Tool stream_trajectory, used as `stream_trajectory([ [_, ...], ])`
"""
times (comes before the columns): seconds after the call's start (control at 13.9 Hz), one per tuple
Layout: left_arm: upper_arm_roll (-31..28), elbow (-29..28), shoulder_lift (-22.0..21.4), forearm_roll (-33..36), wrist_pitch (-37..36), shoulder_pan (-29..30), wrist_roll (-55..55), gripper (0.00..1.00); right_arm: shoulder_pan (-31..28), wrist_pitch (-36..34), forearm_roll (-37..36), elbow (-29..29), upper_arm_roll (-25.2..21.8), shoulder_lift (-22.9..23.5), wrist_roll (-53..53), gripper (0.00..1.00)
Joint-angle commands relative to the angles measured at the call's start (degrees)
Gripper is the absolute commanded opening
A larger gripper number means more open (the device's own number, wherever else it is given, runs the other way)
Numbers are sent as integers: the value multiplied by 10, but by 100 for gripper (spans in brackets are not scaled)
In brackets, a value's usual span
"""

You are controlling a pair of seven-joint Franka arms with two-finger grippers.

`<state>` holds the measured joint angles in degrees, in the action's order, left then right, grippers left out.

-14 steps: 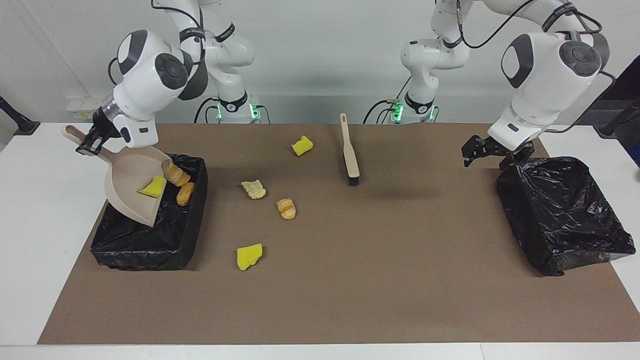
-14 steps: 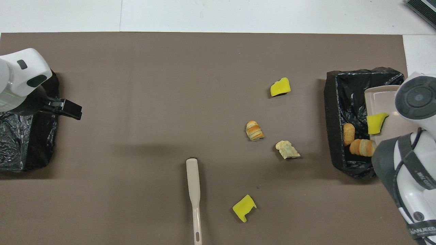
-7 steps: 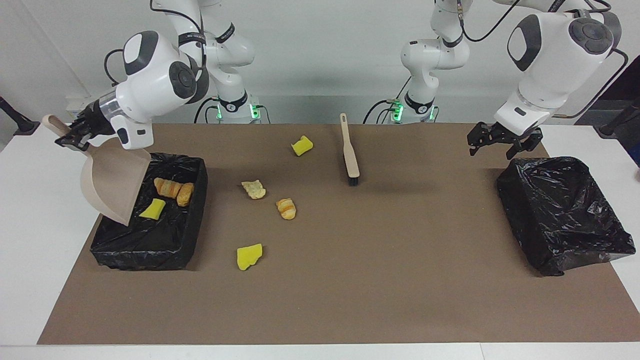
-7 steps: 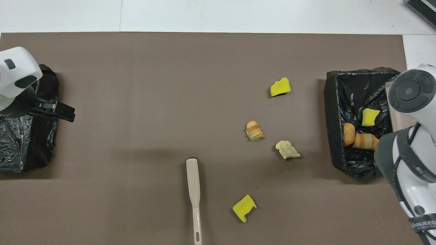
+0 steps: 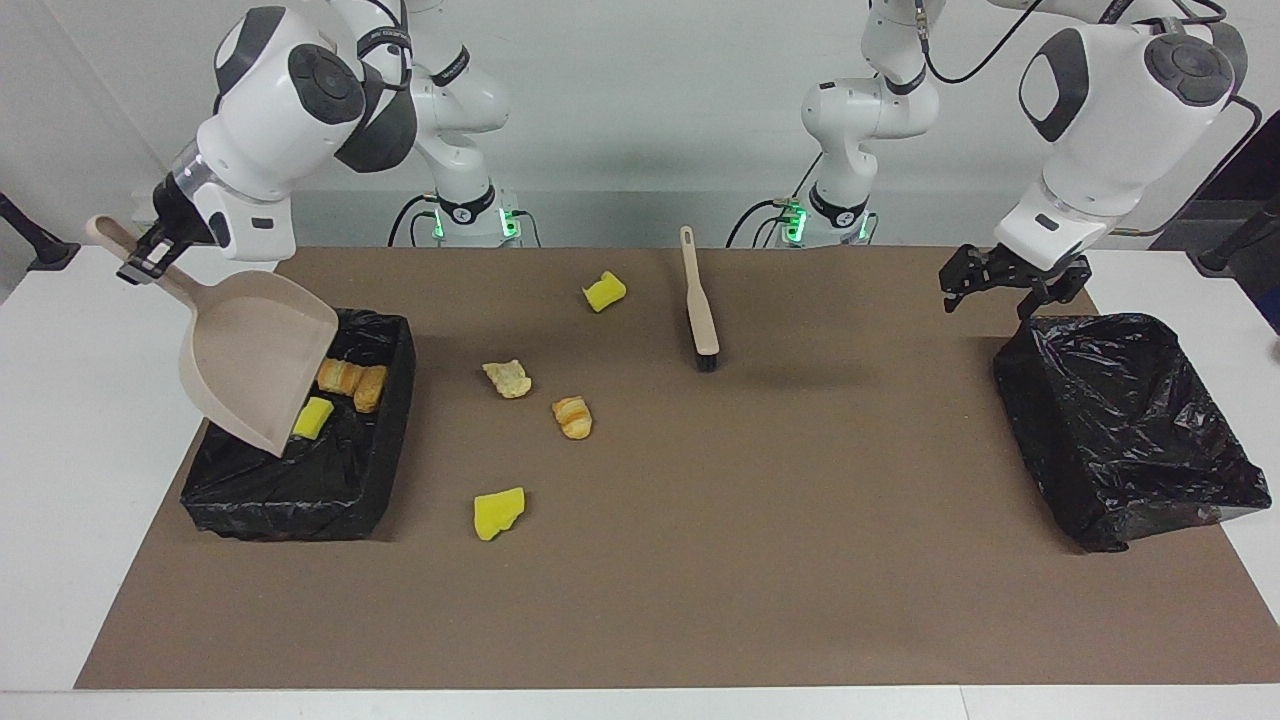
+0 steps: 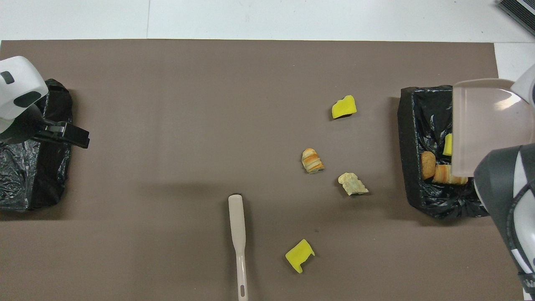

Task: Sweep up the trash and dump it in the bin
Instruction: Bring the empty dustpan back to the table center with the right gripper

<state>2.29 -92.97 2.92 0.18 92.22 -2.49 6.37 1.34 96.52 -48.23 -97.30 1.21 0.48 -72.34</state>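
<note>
The right claw [image 5: 140, 262] is clamped on the handle of the beige dustpan [image 5: 255, 365], holding it up over the black-lined bin [image 5: 300, 490] at the right arm's end of the desk [image 5: 60, 480]. A second ago that pan was tipped steeply with a yellow sponge chunk sliding on its blade and two bread pieces going over its lip. Now the pan is empty and lifted a little higher, its mouth pointing down into the bin below the claw. The yellow sponge chunk [image 5: 312, 418] and the two bread pieces [image 5: 352, 382] lie inside the bin, just under the pan's lower edge.

So one load is dumped, by my reckoning three of the seven bits.

Four bits remain on the brown mat [image 5: 700, 600], all well away from the right claw toward the middle of the desk: a pale bread piece [image 5: 509, 378], a striped pastry piece [image 5: 573, 417], a yellow chunk [image 5: 498, 512] farthest from the robots, and another yellow chunk [image 5: 605, 291] close to the brush [image 5: 699, 310]. The brush lies flat, untouched.

The left claw [image 5: 1005, 282], spread wide and empty, has risen slightly and hangs over the near rim of the second black bin [image 5: 1130, 430], waiting.

I judge the next round needs the pan back down on the mat and the brush taken up.
</note>
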Motion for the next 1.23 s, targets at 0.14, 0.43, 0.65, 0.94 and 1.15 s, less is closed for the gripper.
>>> stream_trajectory([
  [0.14, 6, 1, -4, 5, 3, 7, -1, 100, 39, -36, 162, 52, 10, 29, 192, 0],
  [0.43, 6, 2, -3, 5, 4, 9, 0, 100, 81, -42, 259, 83, 13, 46, 421, 0],
  [0.65, 6, 2, -3, 5, 4, 8, 0, 100, 137, -42, 294, 141, 14, 100, 595, 0],
  [0.94, 6, 2, -3, 5, 4, 9, 0, 100, 216, -41, 338, 242, 14, 202, 844, 0],
  [1.15, 6, 2, -3, 5, 4, 8, 0, 100, 236, -28, 401, 279, 15, 252, 935, 0],
])
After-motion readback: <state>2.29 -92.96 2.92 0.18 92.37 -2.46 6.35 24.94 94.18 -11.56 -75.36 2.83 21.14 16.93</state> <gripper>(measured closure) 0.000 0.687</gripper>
